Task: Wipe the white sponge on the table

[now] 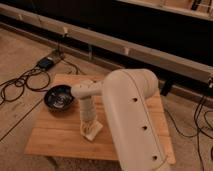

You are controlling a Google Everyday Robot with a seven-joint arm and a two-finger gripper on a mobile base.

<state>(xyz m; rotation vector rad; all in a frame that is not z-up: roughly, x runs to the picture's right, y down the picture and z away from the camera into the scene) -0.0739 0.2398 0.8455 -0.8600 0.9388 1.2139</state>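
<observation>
Dark bowl [59,97] sits on the table's [55,137] left side, contents impossible to make out. The gripper [88,126] points down at a tilt just right of the bowl, its tip meeting the white sponge [92,131] lying flat mid-table.

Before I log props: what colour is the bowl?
Dark, blue-black bowl, seen in the camera view, left of the gripper over the sponge.
</observation>
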